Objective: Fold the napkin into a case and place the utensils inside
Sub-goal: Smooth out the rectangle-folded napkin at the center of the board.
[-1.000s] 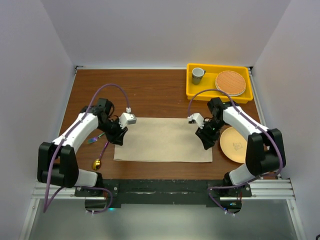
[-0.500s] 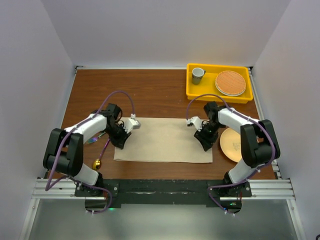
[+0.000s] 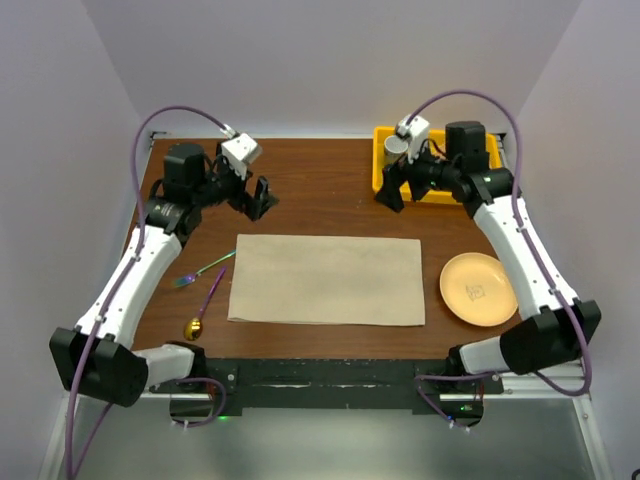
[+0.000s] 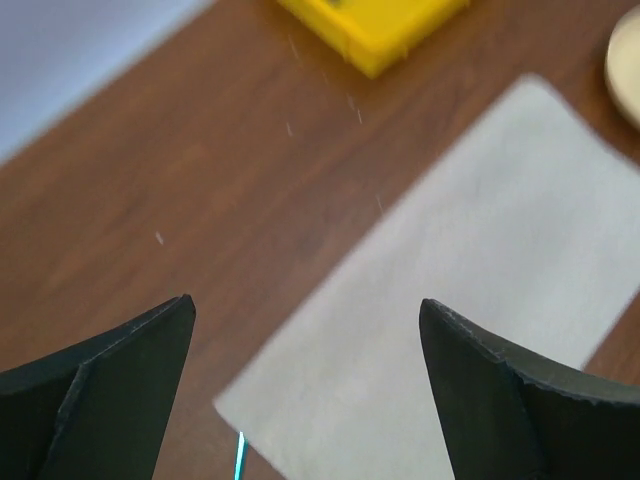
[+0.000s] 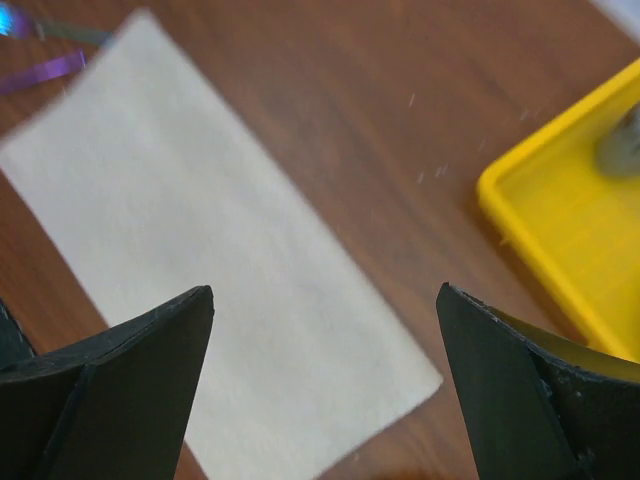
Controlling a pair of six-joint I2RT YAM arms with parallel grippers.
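Note:
The beige napkin (image 3: pixel 325 280) lies flat on the brown table as a wide rectangle, with nothing gripping it. Left of it rest the utensils: the thin rainbow fork (image 3: pixel 205 270) and the purple-handled spoon (image 3: pixel 203 305) with its gold bowl toward the near edge. My left gripper (image 3: pixel 262 197) hangs open in the air behind the napkin's far left corner. My right gripper (image 3: pixel 392 190) hangs open behind the far right corner, beside the yellow tray. The left wrist view shows the napkin (image 4: pixel 470 280) far below the empty left gripper (image 4: pixel 307 303). In the right wrist view the napkin (image 5: pixel 210 260) lies below the empty right gripper (image 5: pixel 325 290).
A yellow tray (image 3: pixel 435 131) at the back right holds a grey cup (image 3: pixel 397 150) and a round woven disc (image 3: pixel 462 165). A round peach plate (image 3: pixel 478 288) sits right of the napkin. White walls enclose the table on three sides.
Both grippers have left the napkin's left and right edges, opened, and risen toward the back of the table. The napkin stays flat.

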